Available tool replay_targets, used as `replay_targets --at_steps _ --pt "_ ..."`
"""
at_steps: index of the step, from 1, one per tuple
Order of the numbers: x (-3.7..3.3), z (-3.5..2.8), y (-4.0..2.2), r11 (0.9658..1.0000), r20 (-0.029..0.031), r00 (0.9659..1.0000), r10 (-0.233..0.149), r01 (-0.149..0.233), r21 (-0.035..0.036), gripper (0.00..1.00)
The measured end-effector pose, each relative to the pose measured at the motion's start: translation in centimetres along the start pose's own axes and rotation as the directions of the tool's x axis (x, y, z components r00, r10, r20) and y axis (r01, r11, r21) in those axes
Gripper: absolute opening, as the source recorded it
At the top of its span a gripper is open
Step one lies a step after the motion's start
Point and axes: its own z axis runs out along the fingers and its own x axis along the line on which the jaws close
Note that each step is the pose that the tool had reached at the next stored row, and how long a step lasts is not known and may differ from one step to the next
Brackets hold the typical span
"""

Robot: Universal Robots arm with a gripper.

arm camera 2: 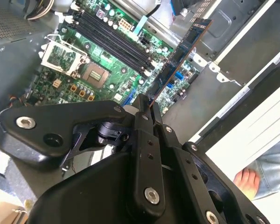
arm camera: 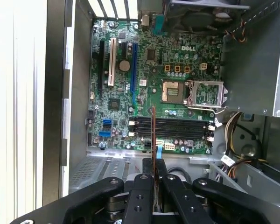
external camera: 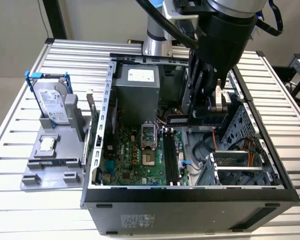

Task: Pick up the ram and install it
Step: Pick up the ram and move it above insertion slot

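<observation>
The ram is a long thin dark strip of board, and my gripper is shut on it near its middle. In the exterior view the ram hangs level inside the open computer case, under my gripper, above and behind the motherboard's black slots. In the first wrist view the ram shows edge-on, rising from between my fingers and crossing over the black slots. The slots look bare.
The case's metal walls ring the green motherboard. The power supply, the open CPU socket and a drive cage with cables crowd it. A grey stand holds a hard drive. A person's foot shows.
</observation>
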Motion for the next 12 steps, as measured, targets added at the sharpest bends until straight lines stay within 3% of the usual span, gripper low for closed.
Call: replay_targets --at_steps 6,12 --pt "-0.03 0.0 -0.02 1.0 0.0 1.0 0.0 0.0 0.0 0.0" --pt "-1.42 0.0 -0.14 1.0 0.0 1.0 0.0 0.0 0.0 0.0"
